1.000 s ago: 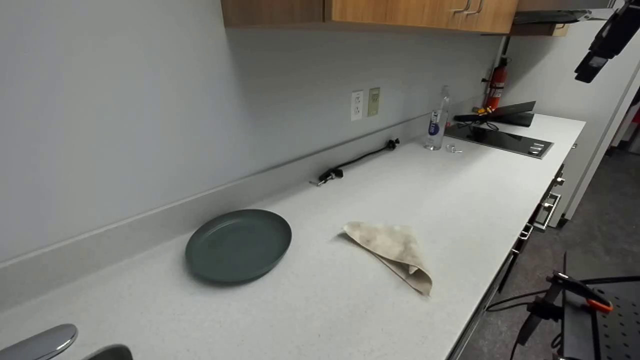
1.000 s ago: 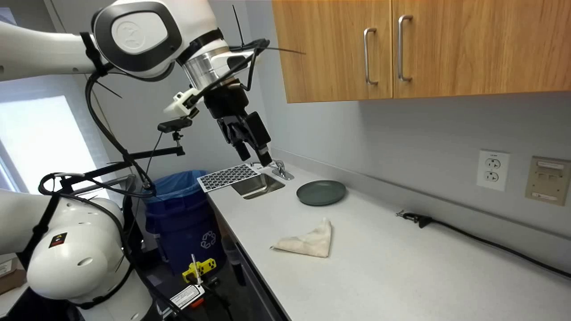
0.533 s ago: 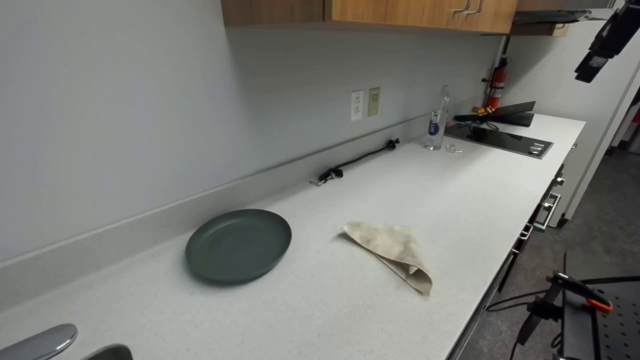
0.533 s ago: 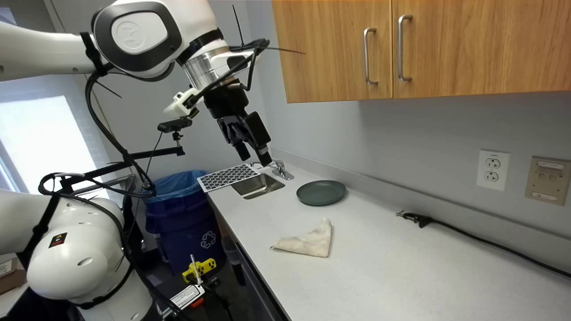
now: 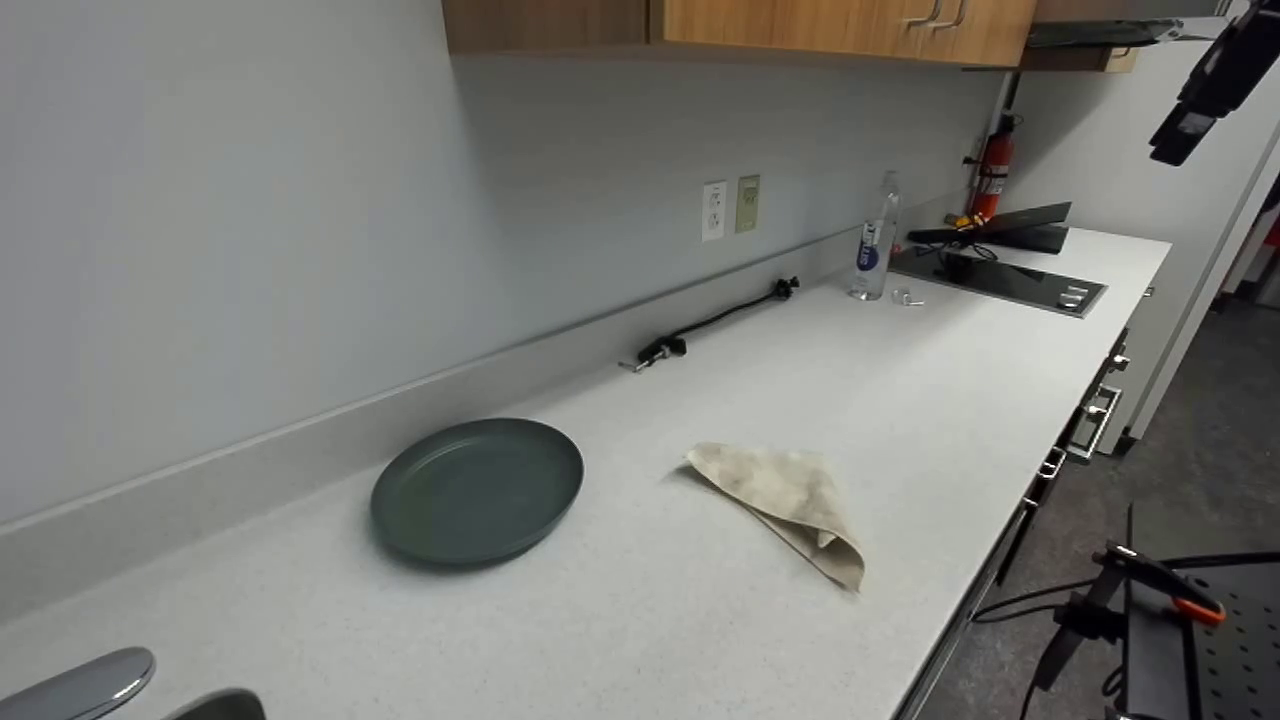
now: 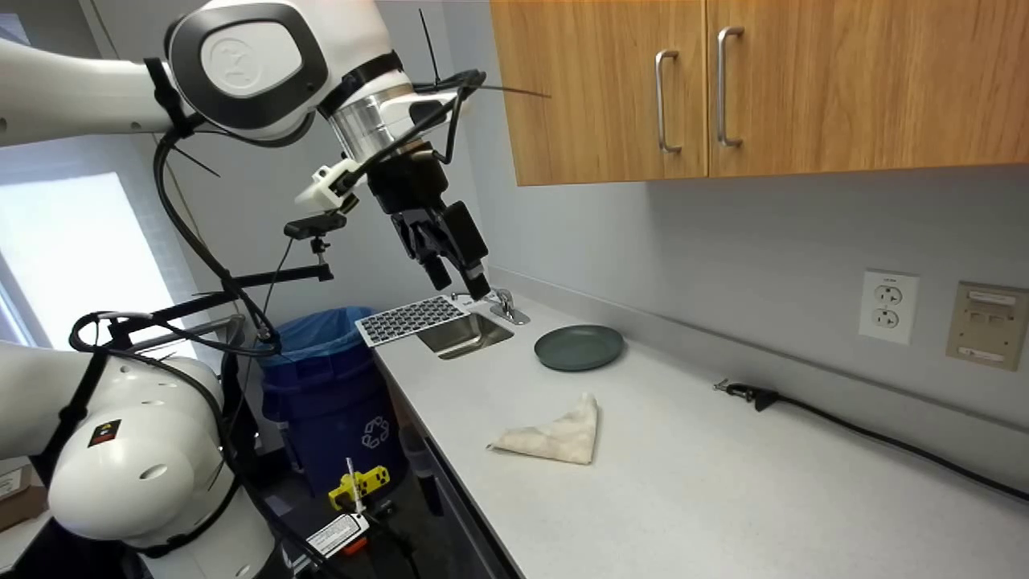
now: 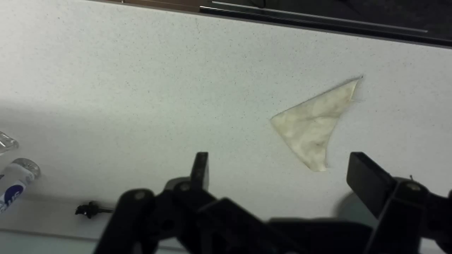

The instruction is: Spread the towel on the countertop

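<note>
The white arm (image 6: 346, 36) enters from the left of an exterior view, its upper link running nearly level before it bends at a large rounded joint (image 6: 249, 63) with a grey-ringed cover. From that bend the wrist slants down toward the right of the picture, past a silver collar (image 6: 363, 125), and ends in the black claw (image 6: 460, 283). The claw points downward at a slant and hangs in the air well above the counter (image 6: 723, 482), apart from everything on it. Its fingers (image 7: 369, 183) stand spread wide; in the wrist view the counter's pale, speckled surface shows through the gap between them. Lower down at the left, a bulky white section (image 6: 137, 474) of the robot bulges out beneath the raised link.

The towel (image 6: 555, 438) lies on the counter, folded over into a rough triangle, nearer the front edge than the round dark green plate (image 6: 579, 348) is, and apart from both. In the wrist view it is seen past the fingertips, closer to the finger on the right of the picture. An exterior view shows two layers of cloth along its near side, the edge a little raised. A clear bottle (image 5: 868, 262) stands farther along the counter, near the dark cooktop (image 5: 1005, 281), and a black cord-like piece (image 5: 657, 350) with a clamp lies by the backsplash (image 5: 560, 368).
</note>
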